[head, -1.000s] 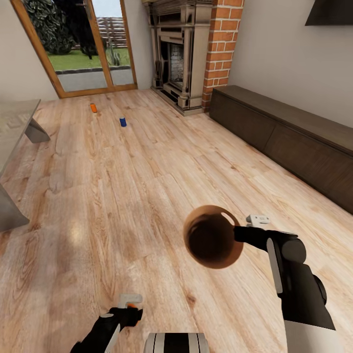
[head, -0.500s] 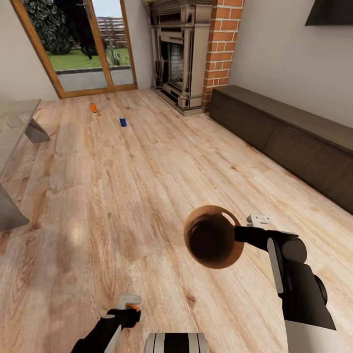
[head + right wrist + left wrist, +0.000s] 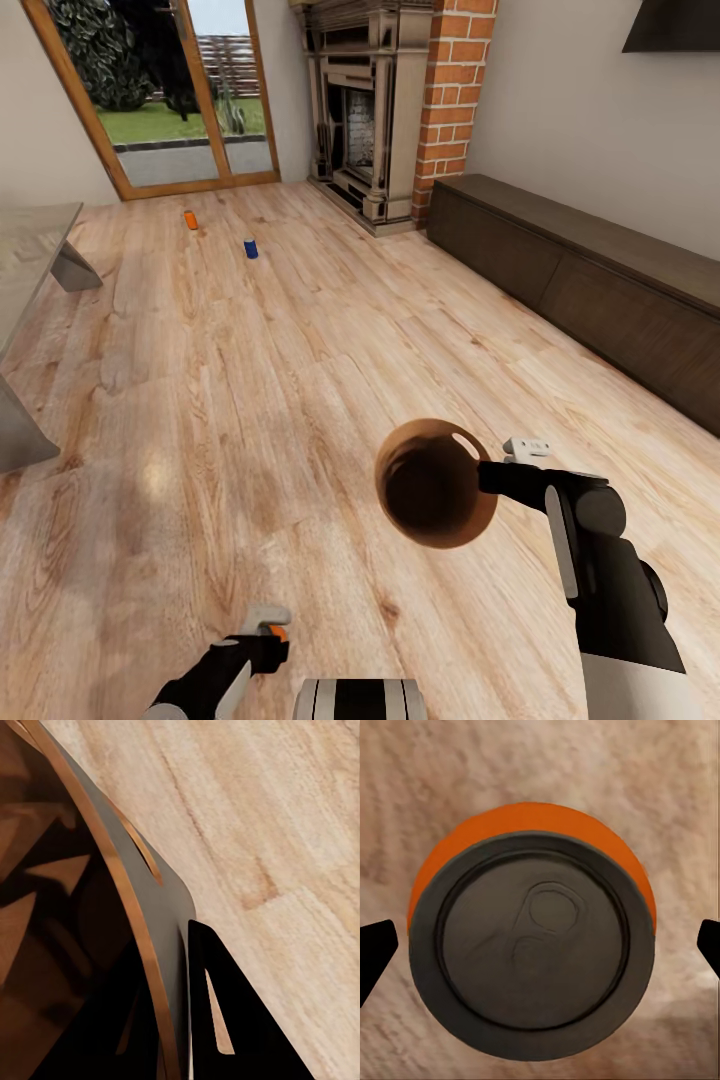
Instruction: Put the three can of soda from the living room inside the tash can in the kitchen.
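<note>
Light wood plank floor [image 3: 300, 400], brick fireplace [image 3: 450, 100], glass doors [image 3: 150, 90], dark low cabinet [image 3: 600, 270] at wall.

Head view: orange can [image 3: 190, 219] & blue can [image 3: 251, 248] far off on floor, nothing between. Right gripper [image 3: 490, 478] clamped on rim of round brown bin [image 3: 435, 483]. Left gripper [image 3: 268, 636] low.

L wrist: orange soda can w/ grey top [image 3: 532, 945] sits between fingertips [image 3: 375, 952]; grip contact can't tell.

R wrist: bin wall [image 3: 150, 900] pinched.

A home living room: brick fireplace [image 3: 375, 110], wood-framed glass doors [image 3: 160, 95], plank floor [image 3: 300, 380].
</note>
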Robot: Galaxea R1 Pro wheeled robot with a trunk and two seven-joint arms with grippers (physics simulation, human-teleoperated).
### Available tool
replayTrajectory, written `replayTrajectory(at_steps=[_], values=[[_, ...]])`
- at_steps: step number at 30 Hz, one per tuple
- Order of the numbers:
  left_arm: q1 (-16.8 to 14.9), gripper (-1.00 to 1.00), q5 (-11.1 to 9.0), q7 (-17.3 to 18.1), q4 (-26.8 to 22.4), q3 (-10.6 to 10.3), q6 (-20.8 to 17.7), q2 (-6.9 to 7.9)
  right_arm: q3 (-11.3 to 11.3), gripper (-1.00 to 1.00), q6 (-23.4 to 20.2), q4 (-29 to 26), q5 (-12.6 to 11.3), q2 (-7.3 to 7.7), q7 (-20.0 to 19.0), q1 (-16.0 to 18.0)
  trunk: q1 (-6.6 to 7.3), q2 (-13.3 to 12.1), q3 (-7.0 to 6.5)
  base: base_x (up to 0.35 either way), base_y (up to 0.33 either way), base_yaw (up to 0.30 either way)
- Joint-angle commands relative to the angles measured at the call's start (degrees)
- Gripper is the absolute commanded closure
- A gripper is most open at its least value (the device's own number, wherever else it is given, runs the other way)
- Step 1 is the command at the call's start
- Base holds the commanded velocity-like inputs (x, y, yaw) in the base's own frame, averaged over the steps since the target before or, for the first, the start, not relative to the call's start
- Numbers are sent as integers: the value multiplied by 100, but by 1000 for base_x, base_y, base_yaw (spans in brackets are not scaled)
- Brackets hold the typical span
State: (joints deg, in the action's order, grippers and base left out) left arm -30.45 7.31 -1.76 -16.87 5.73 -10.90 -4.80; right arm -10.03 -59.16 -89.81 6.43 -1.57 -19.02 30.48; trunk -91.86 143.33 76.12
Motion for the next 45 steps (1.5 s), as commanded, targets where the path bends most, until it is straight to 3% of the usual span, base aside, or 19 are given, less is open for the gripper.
replayTrajectory(at_steps=[1, 8, 13, 14, 30, 35, 37, 38, 39, 41, 44, 45], values=[[-39, -100, -3, -3, 66, 0, 3, -1, 1, 100, -20, -1, -151, -1, -41, 2, 1, 0, 0, 0, 0, 0], [-114, -100, -10, -15, 217, 6, 24, 5, 1, 100, -19, -1, -151, -1, -41, 2, 1, 0, 0, 0, 0, 0], [-126, -100, -10, -259, 227, 8, 26, 1, 1, 100, -22, -1, -151, -1, -41, 2, 1, 0, 0, 0, 0, 0], [-126, 100, -10, -295, 227, 9, 26, 0, 1, 100, -20, -1, -151, -1, -41, 2, 1, 0, 0, 0, 0, 0], [-128, 100, 0, -370, 190, 22, 49, -18, 1, 100, -20, -1, -152, -9, -41, 2, 1, 0, 0, 0, 0, 0], [-129, 100, 29, -373, -209, 24, 48, -206, 1, 100, -23, -1, -158, -10, -41, 2, 1, 0, 0, 0, 0, 0], [-128, 100, 54, -360, -882, 7, -109, -371, -7, 100, -25, -1, -159, -10, -41, 2, 1, 0, 0, 0, 0, 0], [-128, 100, 55, -353, -985, 5, -168, -386, -9, 100, -25, -1, -159, -10, -41, 2, 1, 0, 0, 0, 0, 0], [-121, 100, 43, -280, -1503, -5, -612, -440, -14, 100, -22, -1, -159, -9, -41, 2, 1, 0, 0, 0, 0, 0], [-101, 100, 33, -30, -1953, -32, -1006, -506, -16, 100, -22, -1, -160, -9, -41, 2, 1, 0, 0, 0, 0, 0], [-77, 100, 27, 804, -2671, -295, -1547, -520, -16, 100, -18, -1, -160, -5, -41, 2, 1, 0, 0, 0, 0, 0], [-50, 100, 26, 1722, -3744, -550, -2081, -520, -17, 100, -17, -1, -160, -2, -41, 2, 1, 0, 0, 0, 0, 0]])
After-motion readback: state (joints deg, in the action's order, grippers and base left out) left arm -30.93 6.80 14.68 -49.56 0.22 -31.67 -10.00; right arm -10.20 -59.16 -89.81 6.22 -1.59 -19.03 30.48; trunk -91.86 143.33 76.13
